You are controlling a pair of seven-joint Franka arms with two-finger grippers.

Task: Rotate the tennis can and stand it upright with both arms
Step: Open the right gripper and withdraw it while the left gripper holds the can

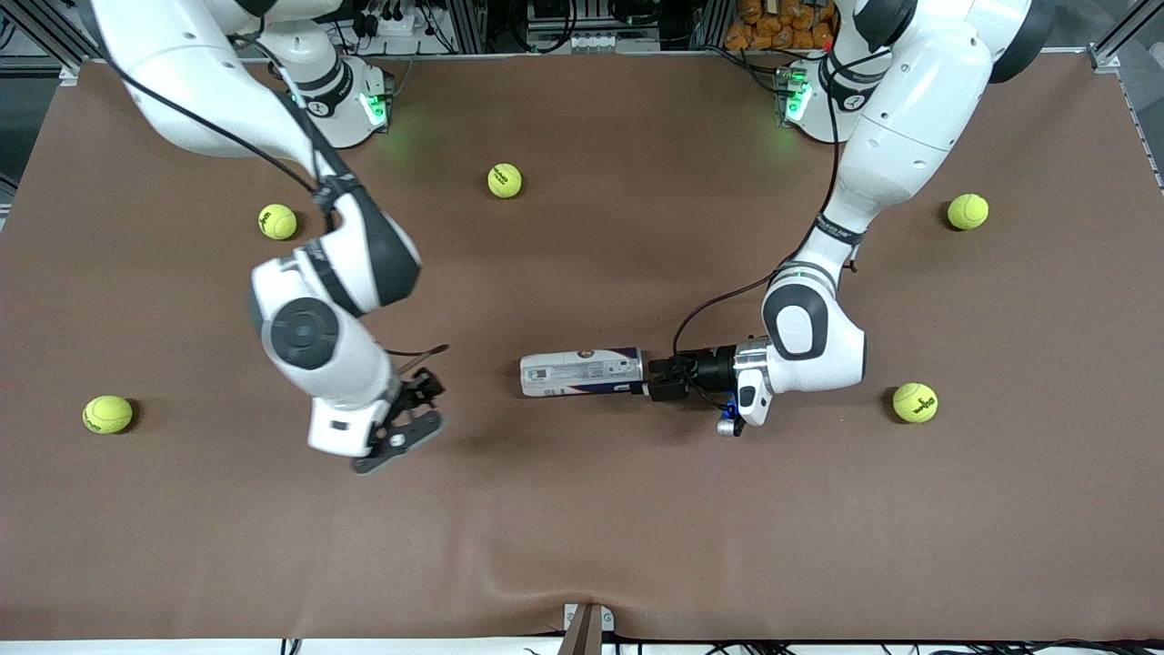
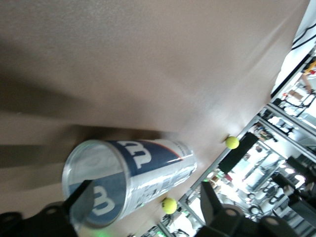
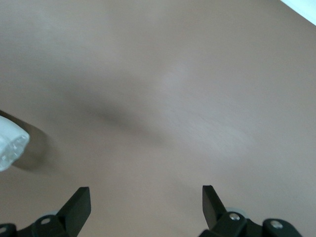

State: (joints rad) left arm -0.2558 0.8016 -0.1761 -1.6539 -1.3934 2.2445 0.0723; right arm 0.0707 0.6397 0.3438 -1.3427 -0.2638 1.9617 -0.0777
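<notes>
Can [image 1: 582, 372] lies horizontal on tabletop [image 1: 582, 528]. Left gripper [image 1: 657, 378] starts to close on the can's open rim. Right gripper [image 1: 414, 414], fingers spread, hangs over bare tabletop beside the can.

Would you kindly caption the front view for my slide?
Left gripper at the mouth of the lying tennis can; open right gripper moves nearby.

Brown mat [image 1: 582, 528] covers the whole table, slight ripple at lower centre of the frame. Aluminium framing [image 1: 473, 23] and cable clutter along the top edge, orange items [image 1: 782, 25] top right of centre. Green glow on the arm bases upper left and upper right. White strip along the bottom edge.
</notes>
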